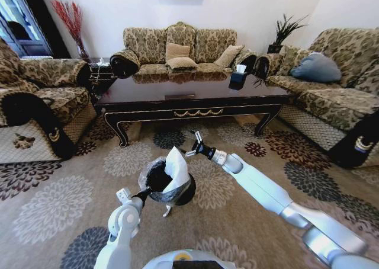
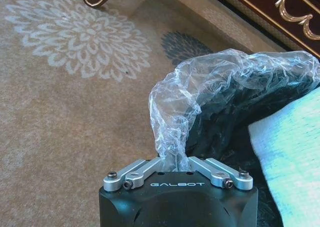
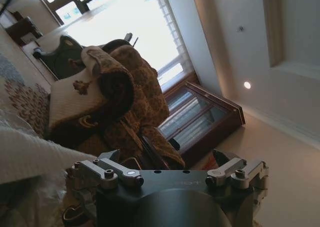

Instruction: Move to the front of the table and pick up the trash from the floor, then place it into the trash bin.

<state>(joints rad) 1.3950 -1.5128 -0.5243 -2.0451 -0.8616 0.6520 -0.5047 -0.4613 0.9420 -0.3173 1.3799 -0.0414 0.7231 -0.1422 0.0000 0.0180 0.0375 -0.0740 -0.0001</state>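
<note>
The black trash bin (image 1: 172, 186) with its crinkly clear liner (image 2: 200, 92) stands on the carpet in front of the dark table (image 1: 189, 100). A big crumpled white tissue (image 1: 176, 167), the trash, sticks up out of the bin's mouth and also shows in the left wrist view as white tissue (image 2: 292, 157). My left gripper (image 1: 145, 193) is at the bin's near left rim, and the left wrist view shows the left gripper (image 2: 172, 159) shut on a pinch of liner. My right gripper (image 1: 194, 144) hangs open just beyond and right of the bin, holding nothing.
Patterned sofas stand at the left (image 1: 35, 97), behind the table (image 1: 177, 53) and at the right (image 1: 331, 85). A small dark tissue box (image 1: 238, 76) sits on the table's right end. Flowered carpet (image 1: 53, 204) lies open around the bin.
</note>
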